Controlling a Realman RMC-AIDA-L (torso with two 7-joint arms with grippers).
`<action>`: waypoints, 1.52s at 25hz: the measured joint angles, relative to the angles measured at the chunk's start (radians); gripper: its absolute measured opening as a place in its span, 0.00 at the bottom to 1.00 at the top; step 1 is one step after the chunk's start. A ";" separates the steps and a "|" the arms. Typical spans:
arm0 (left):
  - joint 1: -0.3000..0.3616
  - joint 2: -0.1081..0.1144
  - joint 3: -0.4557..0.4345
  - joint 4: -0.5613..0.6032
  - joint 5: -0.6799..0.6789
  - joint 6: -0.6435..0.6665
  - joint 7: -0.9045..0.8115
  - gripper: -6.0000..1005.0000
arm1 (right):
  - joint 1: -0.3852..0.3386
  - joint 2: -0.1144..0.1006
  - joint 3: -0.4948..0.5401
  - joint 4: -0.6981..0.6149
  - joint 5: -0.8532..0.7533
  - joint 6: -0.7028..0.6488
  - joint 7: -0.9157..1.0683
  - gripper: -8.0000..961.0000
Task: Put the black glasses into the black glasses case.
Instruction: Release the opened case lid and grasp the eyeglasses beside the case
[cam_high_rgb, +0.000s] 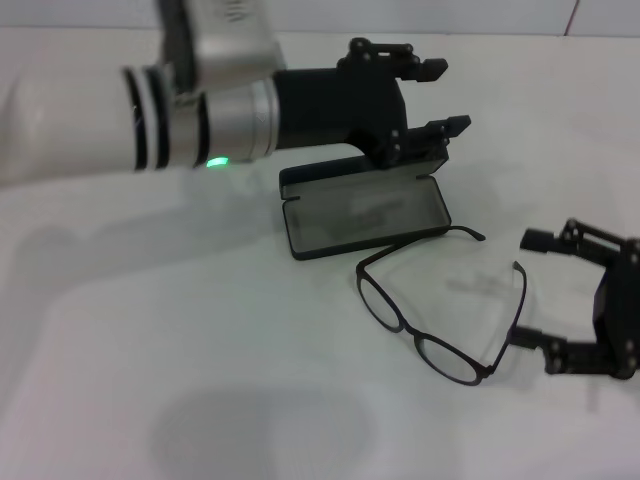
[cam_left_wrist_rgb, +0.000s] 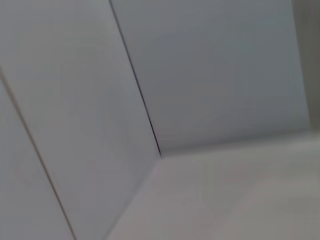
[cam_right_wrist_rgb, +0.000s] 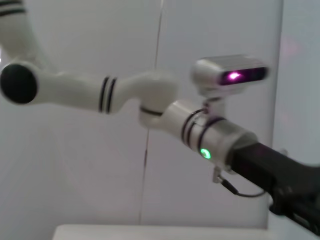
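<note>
Head view: left gripper (cam_high_rgb: 440, 98) hovering spread over open case (cam_high_rgb: 365, 213) | glasses (cam_high_rgb: 440, 312) lying beside it | right gripper (cam_high_rgb: 533, 289) waiting spread nearby

this looks like a robotics lab or test cell, not a home. a plain white tabletop (cam_high_rgb: 150, 330) with no cloth or clutter carries only an opened black glasses case (cam_high_rgb: 365, 215) and black glasses (cam_high_rgb: 440, 310), laid out like test props. the surroundings are bare pale wall panels (cam_left_wrist_rgb: 210, 70) joined by thin dark seams, meeting at a corner, without pictures, shelves or windows. a white jointed robot arm (cam_right_wrist_rgb: 100, 92) with black bands reaches across in the right wrist view, a green status light (cam_right_wrist_rgb: 204, 153) on its cuff and a wrist camera module (cam_right_wrist_rgb: 230, 75) glowing purple above it.
</note>
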 joint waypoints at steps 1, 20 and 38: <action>0.017 -0.001 0.003 -0.021 -0.053 0.010 0.027 0.51 | -0.001 0.000 -0.007 -0.057 -0.009 0.005 0.078 0.84; 0.175 0.001 -0.144 -0.330 -0.406 0.306 0.340 0.57 | 0.316 0.002 -0.340 -0.837 -0.605 0.091 1.506 0.75; 0.186 0.005 -0.253 -0.629 -0.450 0.450 0.579 0.57 | 0.636 0.016 -0.712 -0.619 -0.806 0.208 1.907 0.71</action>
